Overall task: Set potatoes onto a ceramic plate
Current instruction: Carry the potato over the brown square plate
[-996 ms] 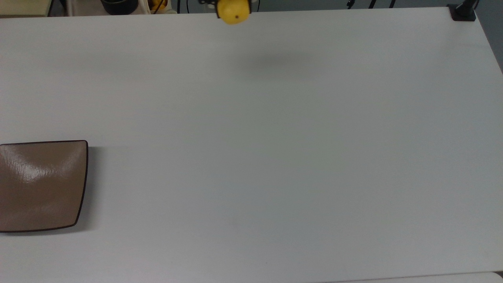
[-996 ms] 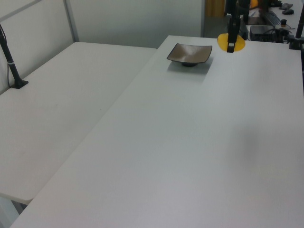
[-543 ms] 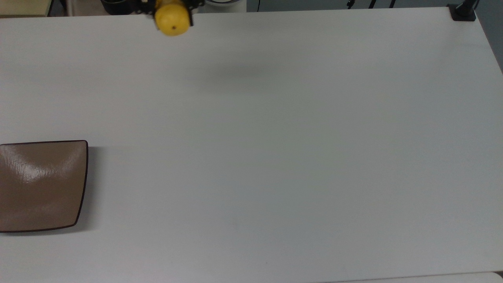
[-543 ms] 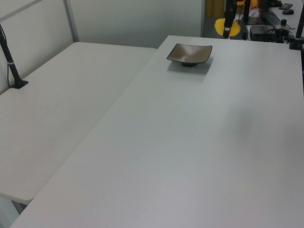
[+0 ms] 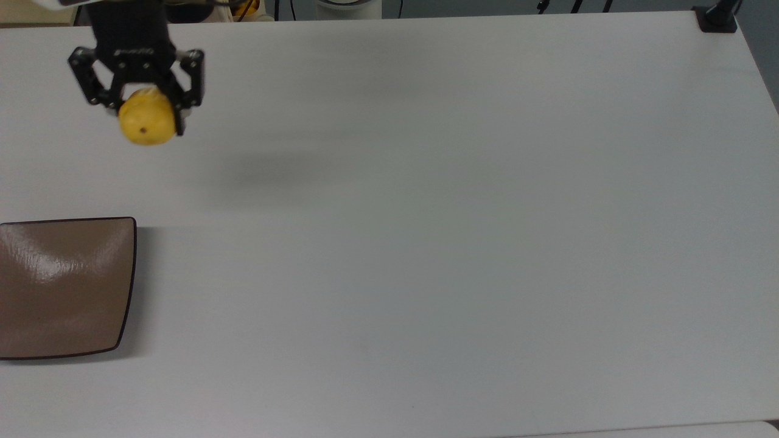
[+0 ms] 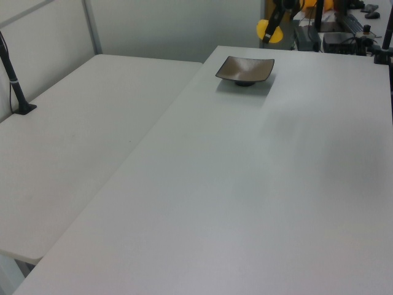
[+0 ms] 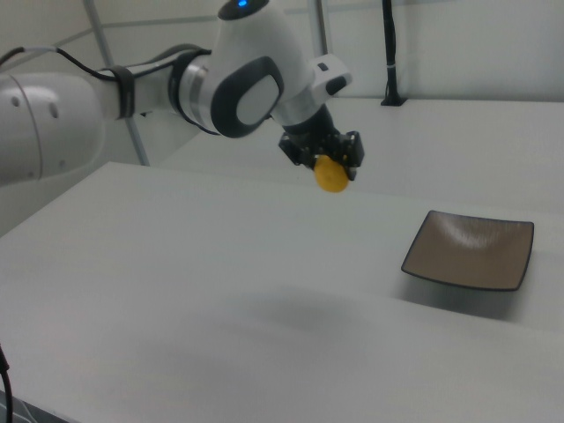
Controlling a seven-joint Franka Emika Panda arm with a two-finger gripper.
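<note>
A bright-yellow potato (image 5: pixel 146 117) with a tiny dark spot hangs in the air, held by my gripper (image 5: pixel 146 118), which is shut on it. It is high over the white table at the top view's upper left. The potato (image 7: pixel 332 174) and gripper (image 7: pixel 334 169) also show in the right view, up and left of the ceramic plate (image 7: pixel 470 250). The glossy brown square plate (image 5: pixel 64 286) sits bare at the top view's left edge, well below the potato. In the left view the potato (image 6: pixel 268 31) hangs above and just right of the plate (image 6: pixel 245 69).
The white table (image 5: pixel 426 243) spans the top view. A soft shadow (image 5: pixel 268 173) lies on it right of the potato. A black post base (image 5: pixel 717 18) stands at the top view's upper right corner. A second white table (image 6: pixel 67 141) adjoins in the left view.
My gripper has carried the potato leftward and lower in the top view, from the upper edge near the middle to the upper left. The plate has not moved.
</note>
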